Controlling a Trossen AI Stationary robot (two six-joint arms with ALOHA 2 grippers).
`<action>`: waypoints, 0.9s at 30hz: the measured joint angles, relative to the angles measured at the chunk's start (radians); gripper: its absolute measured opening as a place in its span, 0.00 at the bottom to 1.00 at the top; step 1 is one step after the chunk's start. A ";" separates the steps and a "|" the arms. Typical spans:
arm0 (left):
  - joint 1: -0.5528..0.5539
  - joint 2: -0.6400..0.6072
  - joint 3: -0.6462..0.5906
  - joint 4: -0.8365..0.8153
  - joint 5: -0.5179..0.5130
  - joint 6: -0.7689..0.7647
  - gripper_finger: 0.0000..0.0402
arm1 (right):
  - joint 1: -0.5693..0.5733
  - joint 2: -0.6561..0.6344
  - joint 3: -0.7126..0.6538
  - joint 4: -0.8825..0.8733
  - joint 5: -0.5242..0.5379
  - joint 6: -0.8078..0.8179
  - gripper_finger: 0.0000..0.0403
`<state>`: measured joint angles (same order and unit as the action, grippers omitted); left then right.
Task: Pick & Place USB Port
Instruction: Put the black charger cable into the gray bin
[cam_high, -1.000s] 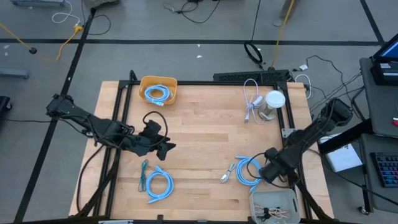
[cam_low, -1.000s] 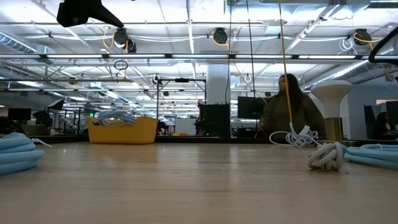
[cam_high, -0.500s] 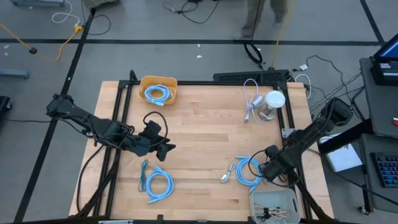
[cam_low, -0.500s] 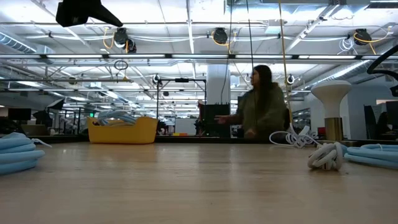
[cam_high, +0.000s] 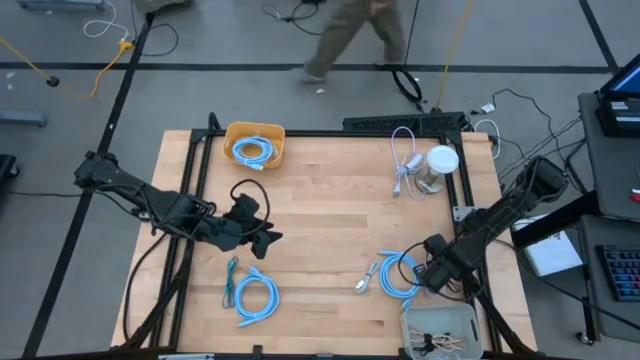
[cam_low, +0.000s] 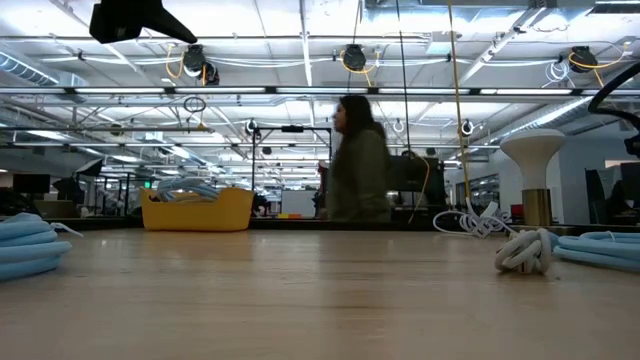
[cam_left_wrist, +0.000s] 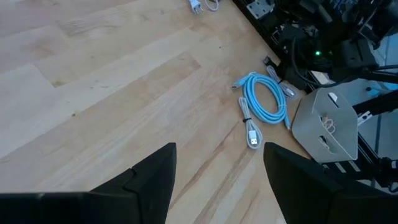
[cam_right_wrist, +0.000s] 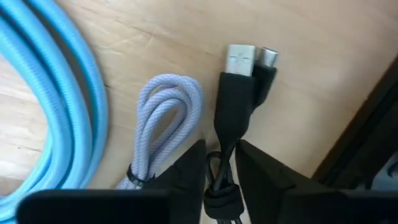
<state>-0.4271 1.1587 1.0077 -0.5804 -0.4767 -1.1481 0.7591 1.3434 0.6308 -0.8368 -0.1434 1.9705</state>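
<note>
A black USB cable (cam_right_wrist: 235, 106) with two metal plug ends lies on the wood at the table's near right, beside a lavender cable bundle (cam_right_wrist: 165, 112) and a light blue coil (cam_high: 400, 272). My right gripper (cam_high: 432, 268) is down on it, closing around the black cable. My left gripper (cam_high: 265, 238) hovers open above the table's left middle, with nothing between its fingers (cam_left_wrist: 155, 180). My right gripper is closing on the black cable just behind its plug housing (cam_right_wrist: 221, 163) between its two fingers (cam_right_wrist: 186, 171), one on each side. The metal plug ends (cam_right_wrist: 241, 59) stick out past the fingertips. The cable lies on the wood.
A yellow basket (cam_high: 255, 145) with a blue cable stands far left. A grey tray (cam_high: 440, 328) sits at the near right corner. Another blue coil (cam_high: 255, 298) lies near left, and a white cable and white round object (cam_high: 440, 165) lie far right. A person (cam_low: 360, 160) walks beyond the far edge.
Both arms have kept their places. A person beyond the table's far edge has walked across the room from right to left.
</note>
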 joint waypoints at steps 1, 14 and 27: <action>0.000 0.000 0.000 0.000 0.000 0.000 0.61 | 0.005 0.000 0.000 0.002 0.001 0.000 0.17; 0.000 0.000 0.000 -0.037 -0.002 -0.010 0.61 | 0.036 0.004 0.131 -0.094 0.004 -0.177 0.07; -0.003 0.000 0.000 -0.063 -0.002 -0.033 0.61 | 0.079 0.005 0.603 -0.473 0.203 -0.452 0.05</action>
<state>-0.4298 1.1587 1.0077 -0.6432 -0.4782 -1.1813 0.8380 1.3485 1.2334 -1.3103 0.0593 1.5189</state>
